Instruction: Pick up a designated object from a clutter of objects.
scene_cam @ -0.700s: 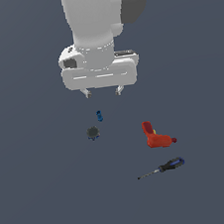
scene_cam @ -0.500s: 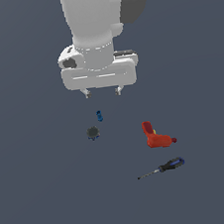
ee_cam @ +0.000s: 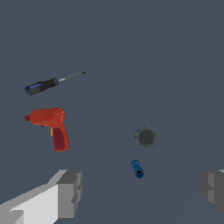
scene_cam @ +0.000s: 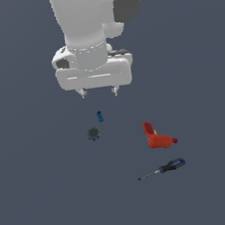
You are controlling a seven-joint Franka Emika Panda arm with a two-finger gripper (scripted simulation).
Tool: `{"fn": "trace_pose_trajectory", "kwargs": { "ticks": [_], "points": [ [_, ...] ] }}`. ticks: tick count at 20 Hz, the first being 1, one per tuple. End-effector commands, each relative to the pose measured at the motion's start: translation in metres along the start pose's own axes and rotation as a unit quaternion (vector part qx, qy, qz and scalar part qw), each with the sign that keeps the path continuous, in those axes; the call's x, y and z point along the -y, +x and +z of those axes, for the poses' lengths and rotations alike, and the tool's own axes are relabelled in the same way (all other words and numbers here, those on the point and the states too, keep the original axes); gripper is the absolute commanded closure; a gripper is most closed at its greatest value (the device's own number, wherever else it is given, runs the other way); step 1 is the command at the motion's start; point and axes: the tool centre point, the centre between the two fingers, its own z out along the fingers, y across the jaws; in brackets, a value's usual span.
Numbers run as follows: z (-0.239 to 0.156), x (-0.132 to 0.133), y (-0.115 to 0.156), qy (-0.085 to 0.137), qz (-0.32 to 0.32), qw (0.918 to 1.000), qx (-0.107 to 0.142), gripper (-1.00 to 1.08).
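The end effector (scene_cam: 98,91) hangs with fingers spread apart and empty, above the dark grey disc (scene_cam: 92,133) and tiny blue piece (scene_cam: 100,116).

Bare simulated workspace (featureless grey floor (scene_cam: 40,194))

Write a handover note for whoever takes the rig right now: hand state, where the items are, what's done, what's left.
Hand: open, empty, hovering above the floor, touching nothing.
Target, the dark grey disc: on the floor, apart from everything, the tiny blue piece close by.
Red object and screwdriver: off to the exterior view's right, clear of the target.
Done: nothing grasped.
Left: centre over the disc, descend, close, lift. Mind the blue piece when closing.
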Motion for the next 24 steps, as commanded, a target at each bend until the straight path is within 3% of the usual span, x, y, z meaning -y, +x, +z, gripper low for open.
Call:
{"fn": "trace_pose_trajectory", "kwargs": {
  "ticks": [1, 12, 24],
  "points": [
    [-0.001, 0.001, 0.0, 0.0, 0.0, 1.0, 0.0, -0.92],
    [0.025, -0.008, 0.004, -0.001, -0.027, 0.9996, 0.0, -0.92],
    [0.113, -0.038, 0.006, -0.005, -0.123, 0.9924, 0.003, -0.92]
  ]
}}
